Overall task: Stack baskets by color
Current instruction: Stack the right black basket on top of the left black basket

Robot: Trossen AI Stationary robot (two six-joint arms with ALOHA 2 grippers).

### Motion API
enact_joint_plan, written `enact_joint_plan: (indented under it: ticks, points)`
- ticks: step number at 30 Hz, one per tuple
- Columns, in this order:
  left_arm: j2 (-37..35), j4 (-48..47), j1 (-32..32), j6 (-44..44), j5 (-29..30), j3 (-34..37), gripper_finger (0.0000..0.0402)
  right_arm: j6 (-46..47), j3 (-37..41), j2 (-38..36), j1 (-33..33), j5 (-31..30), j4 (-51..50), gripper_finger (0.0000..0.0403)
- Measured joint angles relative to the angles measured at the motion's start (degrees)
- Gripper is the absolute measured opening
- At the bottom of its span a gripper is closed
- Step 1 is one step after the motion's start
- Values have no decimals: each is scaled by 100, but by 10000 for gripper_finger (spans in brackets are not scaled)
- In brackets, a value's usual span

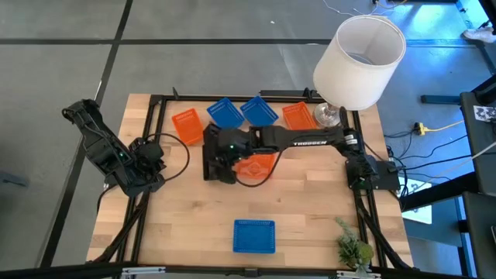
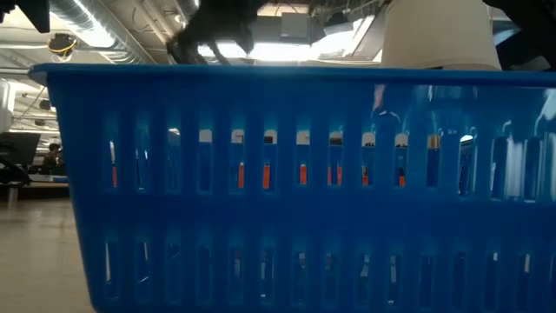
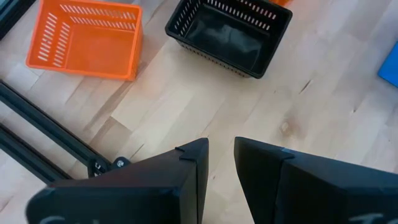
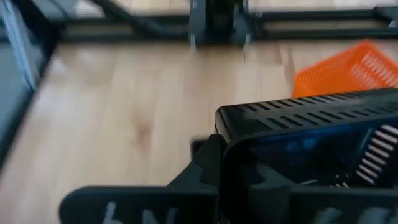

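Note:
My right gripper [image 1: 222, 155] reaches to the table's middle and is shut on a black basket [image 4: 311, 149]; another stands on the table in the left wrist view [image 3: 230, 34]. Just right of it an orange basket [image 1: 257, 166] lies under the arm. Along the far side sit an orange basket [image 1: 186, 126], two blue baskets [image 1: 225, 113] [image 1: 260, 111] and another orange basket [image 1: 297, 116]. One blue basket [image 1: 254, 235] rests near the front edge and fills the low view [image 2: 278, 191]. My left gripper [image 3: 221, 163] waits at the table's left, open and holding nothing. My right gripper holds the black basket by its rim near a corner [image 4: 227, 124]; a finger [image 4: 208, 158] shows on the outside of the wall, and the gripper itself hides the rest of the hold. The fingers slant down from the table's right. The basket sits tilted, its opening facing sideways.
A large white lampshade [image 1: 360, 60] stands at the far right corner. A small green plant [image 1: 353, 249] is at the near right corner. A black metal frame [image 1: 159, 108] borders the wooden tabletop [image 1: 186, 225], which shows bare at the near left.

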State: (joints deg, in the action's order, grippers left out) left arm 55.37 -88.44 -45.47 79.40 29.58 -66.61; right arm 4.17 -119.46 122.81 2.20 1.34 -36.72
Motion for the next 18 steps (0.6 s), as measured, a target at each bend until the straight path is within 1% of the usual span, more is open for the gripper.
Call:
enact_joint_plan:
  ticks: [3, 10, 14, 18]
  points:
    - [0, 0, 0, 0, 2, 0, 69, 287, -215, 122, 7, -19, -43, 0]
    - [2, 0, 1, -2, 13, 0, 69, 618, -219, 583, 2, -21, -252, 0]
    - [2, -1, 2, -4, 22, 0, 69, 613, -215, 833, -14, -22, -279, 0]
    - [2, 0, 2, -3, 22, 0, 69, 760, -216, 946, -39, 170, -257, 0]
